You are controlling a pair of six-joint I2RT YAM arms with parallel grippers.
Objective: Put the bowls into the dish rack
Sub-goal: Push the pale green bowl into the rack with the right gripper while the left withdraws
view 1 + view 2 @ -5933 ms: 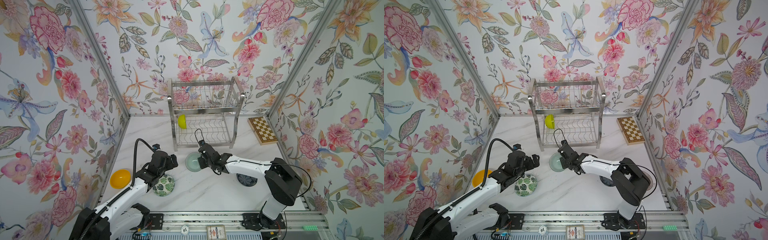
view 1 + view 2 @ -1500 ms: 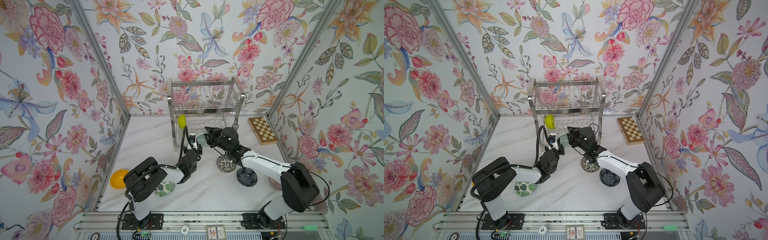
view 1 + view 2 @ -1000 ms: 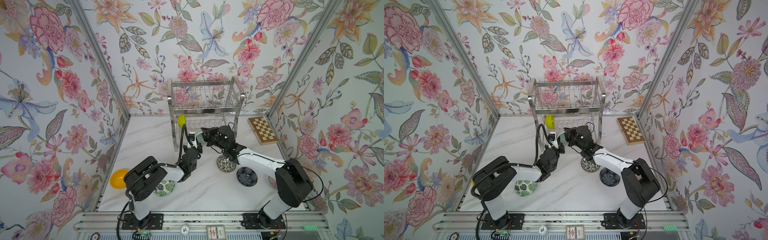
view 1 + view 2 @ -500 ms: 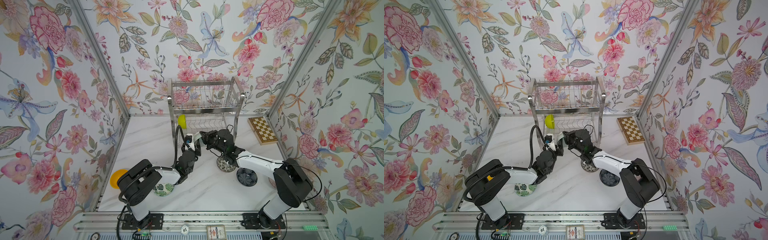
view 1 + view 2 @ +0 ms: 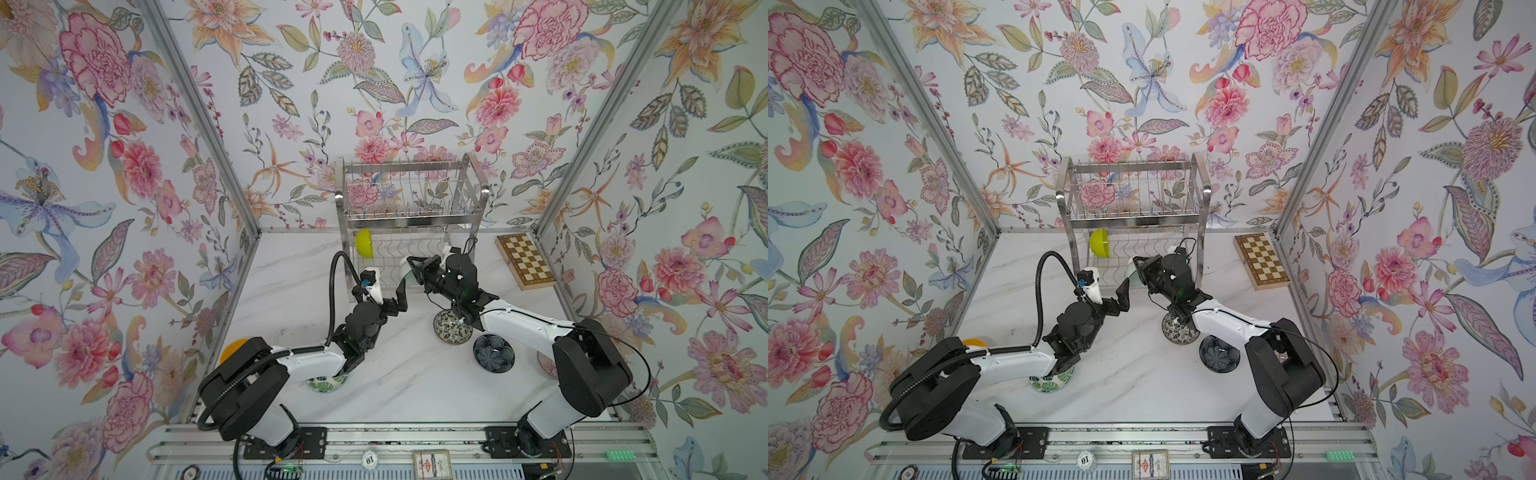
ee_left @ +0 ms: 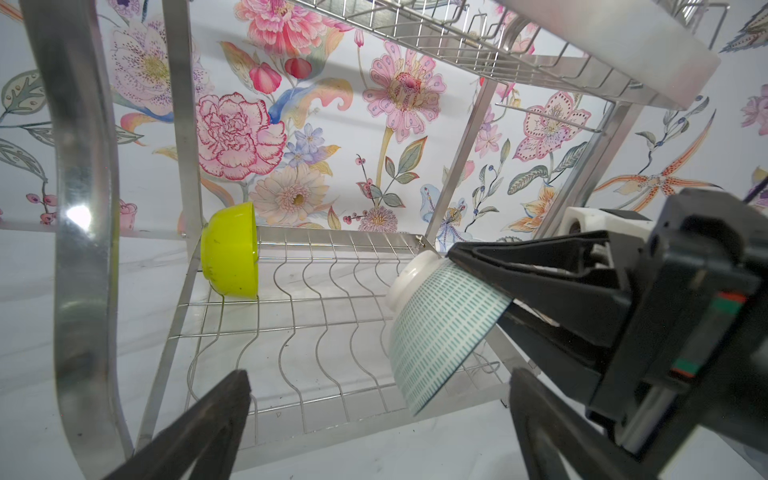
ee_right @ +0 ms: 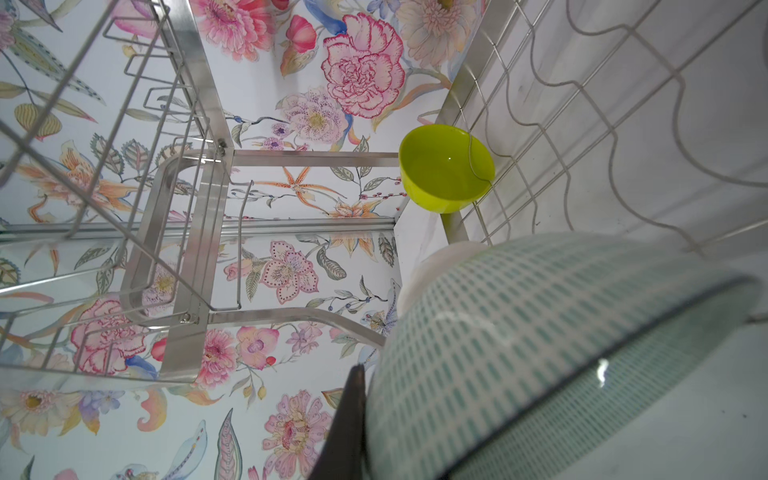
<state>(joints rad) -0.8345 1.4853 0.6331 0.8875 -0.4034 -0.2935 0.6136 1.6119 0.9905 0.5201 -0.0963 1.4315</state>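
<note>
One white marble worktop [image 5: 415, 386] carries everything. At its far edge stands the two-tier steel dish rack [image 5: 409, 226]. The left arm [image 5: 316, 357] and right arm [image 5: 523, 328] both reach toward the front of the lower tier.

The right arm's jaws are clamped on the rim of the pale aqua bowl [image 6: 440, 324]. They hold it tipped on its side over the wavy wires; whether it touches them I cannot tell. The left arm's jaws are spread wide just short of that bowl, gripping nothing.

A wooden chessboard [image 5: 524, 261] lies right of the rack. The lime-yellow bowl [image 5: 365, 242] stands on edge at the lower tier's left end.

On the worktop:
- The black-white floral bowl [image 5: 452, 326] sits under the right arm.
- The dark navy bowl [image 5: 493, 353] sits just beside it.
- The green-leaf bowl [image 5: 326, 383] is partly under the left arm.
- The orange-yellow bowl [image 5: 232, 347] peeks out behind the left arm.
</note>
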